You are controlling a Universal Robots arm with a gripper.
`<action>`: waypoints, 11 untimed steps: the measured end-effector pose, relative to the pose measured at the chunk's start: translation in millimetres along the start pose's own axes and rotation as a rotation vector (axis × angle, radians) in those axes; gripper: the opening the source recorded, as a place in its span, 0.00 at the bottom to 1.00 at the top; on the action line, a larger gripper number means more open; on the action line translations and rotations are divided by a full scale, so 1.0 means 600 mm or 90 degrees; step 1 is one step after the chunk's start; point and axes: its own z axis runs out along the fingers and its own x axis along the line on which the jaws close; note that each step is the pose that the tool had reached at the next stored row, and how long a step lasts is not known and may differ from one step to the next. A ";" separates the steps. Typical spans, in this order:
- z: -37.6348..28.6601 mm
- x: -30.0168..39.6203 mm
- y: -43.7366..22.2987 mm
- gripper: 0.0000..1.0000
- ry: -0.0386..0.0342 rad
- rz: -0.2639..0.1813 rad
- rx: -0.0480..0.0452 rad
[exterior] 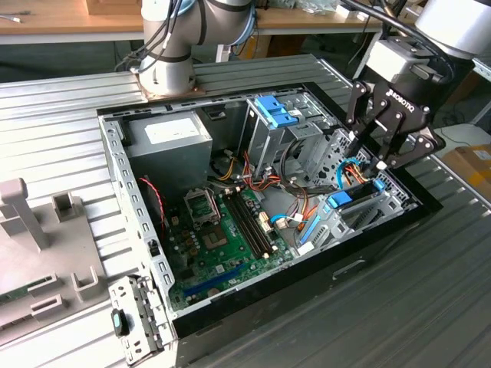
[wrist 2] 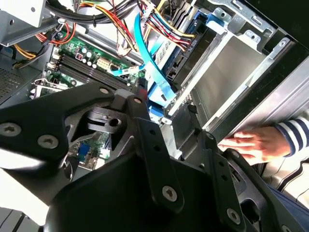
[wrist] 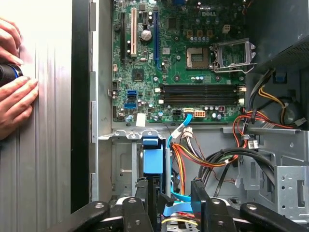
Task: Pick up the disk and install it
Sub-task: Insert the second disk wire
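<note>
Fingers part open, gripper [wrist: 171, 198] low over the front bay of the case [exterior: 138, 215], nothing pinched. The disk [wrist: 152, 162] stands on edge down in that bay, its blue frame just beside one finger, with the blue ribbon cable [wrist: 175, 135] and the orange wires between the fingers. In the exterior view the gripper [exterior: 376, 157] hangs just above the disk [exterior: 341, 201], which sits in the slot at the case's corner on the exterior view's right.

Judgement: pickup done, disk looks dropped into its slot, install at or near the end. Can't tell if it is fully seated or clipped.

Further in: motherboard [exterior: 222, 222] flat on the case floor, sockets bare. Beyond it the drive cage [exterior: 272, 115] with a blue bracket on top, and the power supply [exterior: 169, 134] in the far corner.

The case lies open on a ribbed grey metal bench [exterior: 61, 107]. A person's hand [wrist: 14, 92] rests on the bench just beside the case wall; the second wrist view shows the hand [wrist 2: 251, 145] with a striped sleeve. Grey fixture [exterior: 31, 222] on the bench at the exterior view's left. Arm base [exterior: 165, 73] bolted behind the case. Wooden desk [exterior: 77, 15] farthest back, cardboard box [exterior: 468, 165] off to the exterior view's right.
</note>
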 end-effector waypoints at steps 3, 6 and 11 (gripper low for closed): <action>0.000 0.000 0.000 0.34 0.0000 0.000 0.0000; 0.000 0.000 0.000 0.16 0.0000 0.000 0.0000; 0.001 0.000 0.000 0.16 0.0000 0.000 0.0000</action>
